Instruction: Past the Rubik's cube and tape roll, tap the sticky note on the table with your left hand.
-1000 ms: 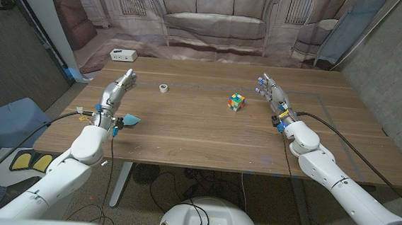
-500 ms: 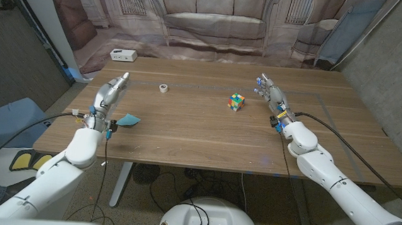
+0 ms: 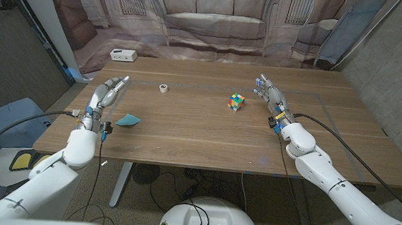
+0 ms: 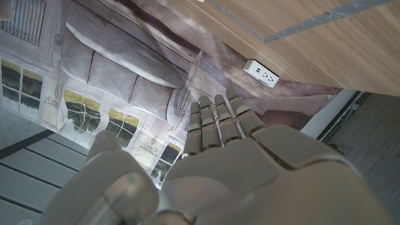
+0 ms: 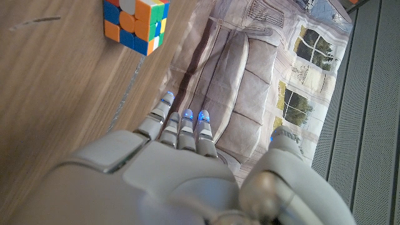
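Note:
A teal sticky note (image 3: 128, 121) lies near the table's left front edge. My left hand (image 3: 108, 94) is open, fingers straight and together, raised just left of and beyond the note, apart from it. The same hand (image 4: 219, 162) holds nothing in the left wrist view. A small white tape roll (image 3: 163, 88) sits farther back, left of centre. The Rubik's cube (image 3: 237, 101) stands mid-table, and the cube (image 5: 134, 24) is near the fingers in the right wrist view. My right hand (image 3: 271, 96) is open on the right, fingers extended, apart from the cube.
A white power strip (image 3: 123, 55) lies at the table's far left corner, the strip (image 4: 261, 73) also seen from the left wrist. A printed sofa backdrop (image 3: 214, 21) hangs behind the table. A blue chair (image 3: 5, 124) stands left of the table.
My left hand and forearm have drawn back slightly to the left. The right hand has barely moved.

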